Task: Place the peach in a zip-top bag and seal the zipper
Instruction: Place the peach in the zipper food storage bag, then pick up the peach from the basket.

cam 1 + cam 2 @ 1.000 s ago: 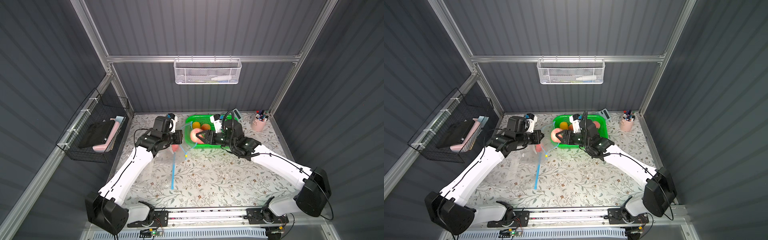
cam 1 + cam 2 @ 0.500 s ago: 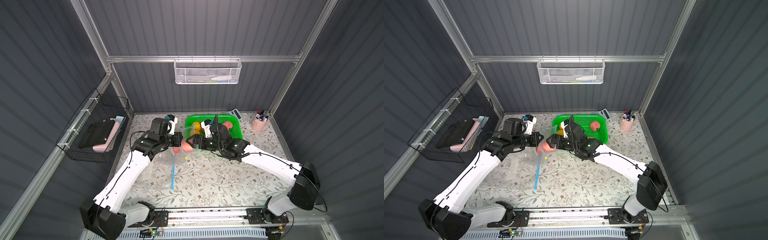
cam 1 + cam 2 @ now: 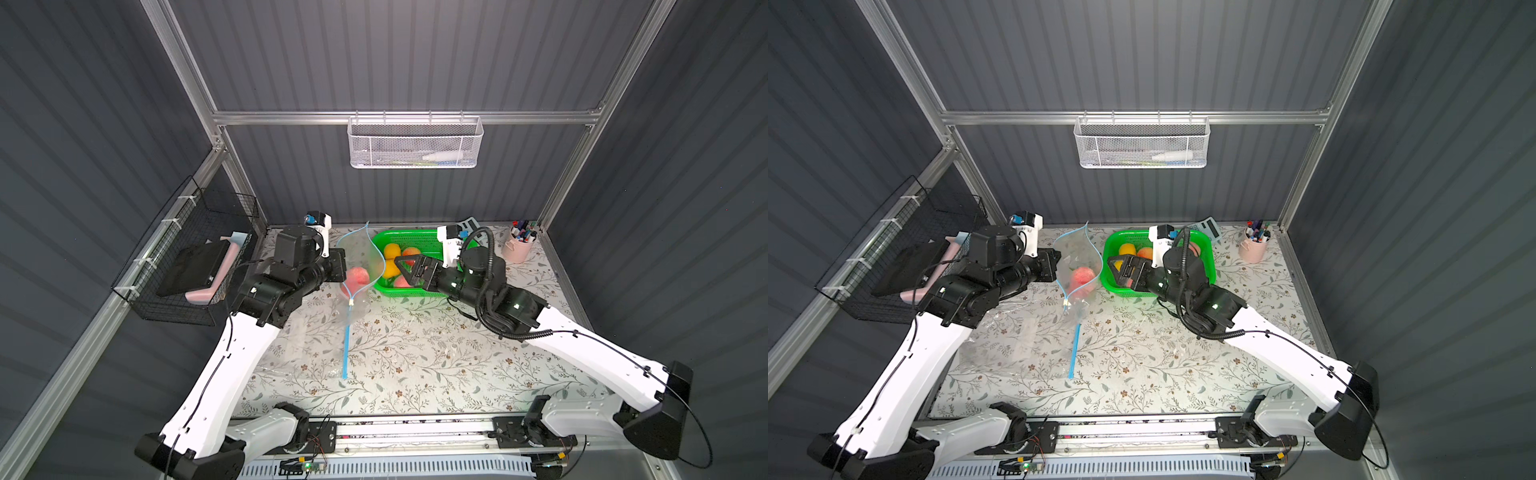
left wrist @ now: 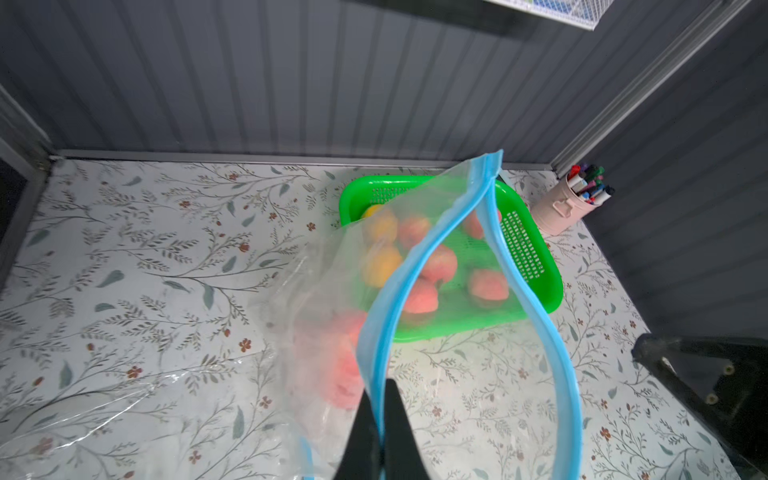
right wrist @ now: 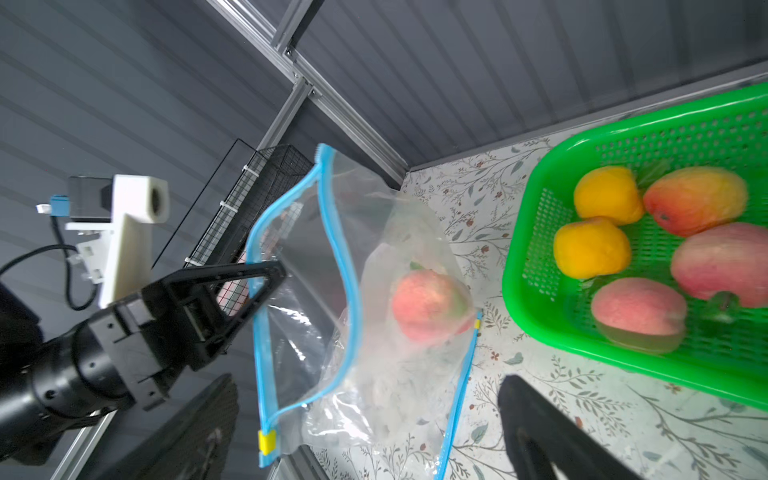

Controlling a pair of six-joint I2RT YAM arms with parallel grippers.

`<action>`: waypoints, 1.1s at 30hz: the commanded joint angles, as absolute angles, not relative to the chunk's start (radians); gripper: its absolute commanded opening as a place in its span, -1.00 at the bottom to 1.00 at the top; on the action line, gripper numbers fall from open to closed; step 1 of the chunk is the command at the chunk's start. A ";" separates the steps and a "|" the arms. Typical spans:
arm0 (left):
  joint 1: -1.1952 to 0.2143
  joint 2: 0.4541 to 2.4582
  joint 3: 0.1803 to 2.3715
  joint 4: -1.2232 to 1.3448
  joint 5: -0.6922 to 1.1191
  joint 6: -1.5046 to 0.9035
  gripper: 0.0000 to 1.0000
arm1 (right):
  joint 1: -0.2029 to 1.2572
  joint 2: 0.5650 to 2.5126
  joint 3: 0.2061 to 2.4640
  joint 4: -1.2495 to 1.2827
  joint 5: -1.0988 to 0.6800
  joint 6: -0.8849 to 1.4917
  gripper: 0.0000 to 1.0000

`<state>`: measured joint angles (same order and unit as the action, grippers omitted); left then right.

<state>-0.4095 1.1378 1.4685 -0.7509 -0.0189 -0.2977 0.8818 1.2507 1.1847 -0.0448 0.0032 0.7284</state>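
Placement step looks done: the pink-red round peach (image 5: 430,305) sits inside the clear plastic zip-top bag (image 5: 316,340), low in the pouch, and shows through the film in both top views. Left gripper (image 4: 379,401) is clamped together on the bag's blue zipper strip (image 5: 347,270), holding the mouth up off the floral table (image 3: 415,353). Mouth gapes wide, the two blue lips bowed well apart. Small yellow slider (image 5: 267,441) sits at one end of the track. Right gripper (image 3: 405,272) has its fingers spread apart and empty, just beside the bag, above the near rim of the green perforated plastic basket (image 3: 415,291) holding other fruit. Left to do, by my reading: seal the zipper along its whole length.
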 commanded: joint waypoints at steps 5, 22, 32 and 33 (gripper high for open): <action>-0.403 1.096 1.615 -0.936 -0.174 -0.319 -1.00 | 0.882 1.278 1.212 -0.172 0.147 0.652 0.98; -0.403 1.203 1.346 -0.832 -0.014 -0.319 -1.00 | 0.727 1.549 1.276 -0.289 0.174 0.493 0.98; -0.403 1.262 1.199 -0.583 0.099 -0.316 -1.00 | 0.613 1.862 1.470 -0.390 0.168 0.454 0.95; -0.403 1.267 1.196 -0.576 0.100 -0.311 -1.00 | 0.609 1.891 1.494 -0.404 0.164 0.447 0.94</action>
